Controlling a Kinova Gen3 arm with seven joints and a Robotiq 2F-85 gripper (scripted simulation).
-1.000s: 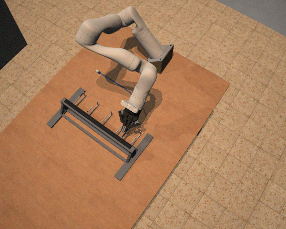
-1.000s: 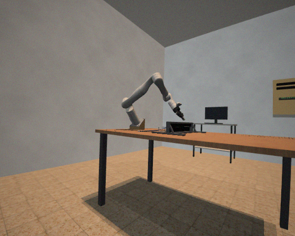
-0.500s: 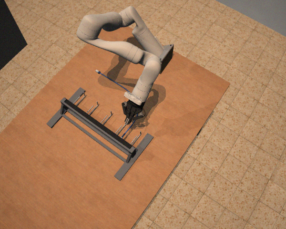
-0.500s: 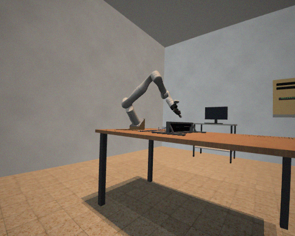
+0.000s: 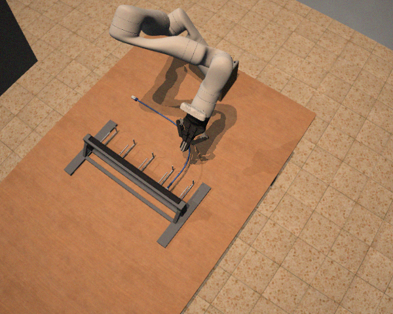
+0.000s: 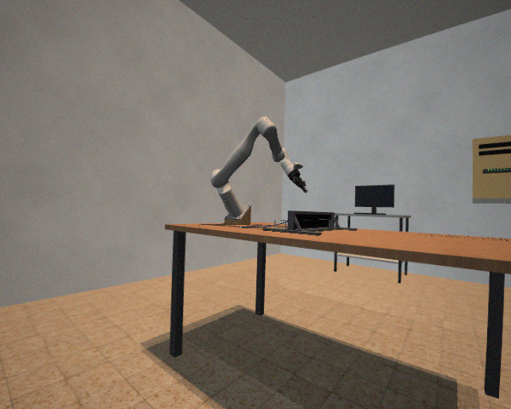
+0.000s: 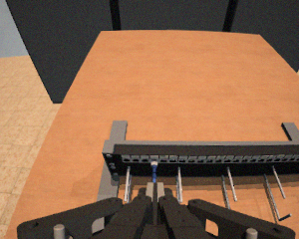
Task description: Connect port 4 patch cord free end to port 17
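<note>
The rack stands on the table, its port row facing the arm. The blue cord runs from a port near the row's left end in the wrist view, passes beneath the gripper and lies on toward the arm side. Its free end, a clear plug, lies on the table away from the rack. My gripper is shut and empty, in the air above the cord and short of the rack. Port numbers are too small to read.
Thin metal cable hooks stick out from the rack's port side toward the arm. The rack's flat feet lie on the table. The table's edge runs beyond the foot nearest the port-4 side.
</note>
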